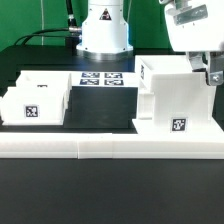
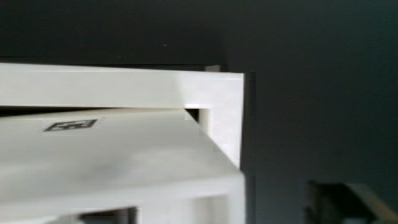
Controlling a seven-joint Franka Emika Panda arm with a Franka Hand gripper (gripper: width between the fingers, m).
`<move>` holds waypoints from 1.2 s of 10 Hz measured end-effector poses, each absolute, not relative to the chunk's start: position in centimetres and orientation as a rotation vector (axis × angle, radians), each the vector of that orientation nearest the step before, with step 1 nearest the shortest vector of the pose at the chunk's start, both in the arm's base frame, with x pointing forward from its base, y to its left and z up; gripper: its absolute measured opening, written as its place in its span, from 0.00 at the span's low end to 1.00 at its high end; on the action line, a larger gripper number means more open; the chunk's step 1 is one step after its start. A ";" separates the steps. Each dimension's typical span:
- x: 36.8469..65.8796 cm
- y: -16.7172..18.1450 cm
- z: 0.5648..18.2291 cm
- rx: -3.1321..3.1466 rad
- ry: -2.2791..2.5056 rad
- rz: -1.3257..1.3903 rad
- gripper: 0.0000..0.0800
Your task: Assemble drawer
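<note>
Black table (image 1: 100, 205) beneath everything. Across its middle, from 8 to 4 o'clock in the exterior view, a long low white barrier (image 1: 110, 148). At 3 o'clock, just behind the barrier, the tall white drawer housing (image 1: 170, 95), upright, square tag on its near face. At 12 o'clock, the robot base (image 1: 105, 30). At 9 o'clock, well apart from the housing, a low white drawer tray (image 1: 35, 100), tagged in front. Between the two, flat on the table, the marker board (image 1: 100, 79). At 2 o'clock, the gripper (image 1: 211, 75), right at the housing's upper far corner; fingers apart. In the wrist view, the white housing (image 2: 125, 160), close up, with the barrier's corner, bare table and a gripper finger.
</note>
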State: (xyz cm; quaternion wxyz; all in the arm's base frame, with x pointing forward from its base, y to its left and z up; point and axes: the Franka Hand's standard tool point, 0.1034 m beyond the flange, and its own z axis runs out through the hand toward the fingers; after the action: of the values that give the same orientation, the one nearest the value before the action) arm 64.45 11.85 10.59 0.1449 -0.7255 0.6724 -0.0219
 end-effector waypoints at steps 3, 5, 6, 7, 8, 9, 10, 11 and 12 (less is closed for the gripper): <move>64.5 11.9 10.7 -2.099 1.925 -0.068 0.81; 63.6 11.4 11.6 -2.237 1.771 -0.076 0.81; 62.4 10.7 13.1 -2.304 1.681 -0.069 0.81; 61.7 10.4 13.9 -2.355 1.613 -0.064 0.81; 61.3 10.3 14.4 -2.396 1.559 -0.048 0.81; 61.4 10.3 14.2 -2.399 1.556 -0.051 0.81; 61.3 10.3 14.0 -2.436 1.505 -0.059 0.81; 61.3 10.3 14.1 -2.479 1.434 -0.071 0.81; 60.8 10.1 13.8 -2.596 1.267 -0.059 0.81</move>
State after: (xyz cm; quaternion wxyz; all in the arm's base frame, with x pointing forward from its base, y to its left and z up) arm 60.76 10.13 13.76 0.1256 -0.8914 0.4350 -0.0203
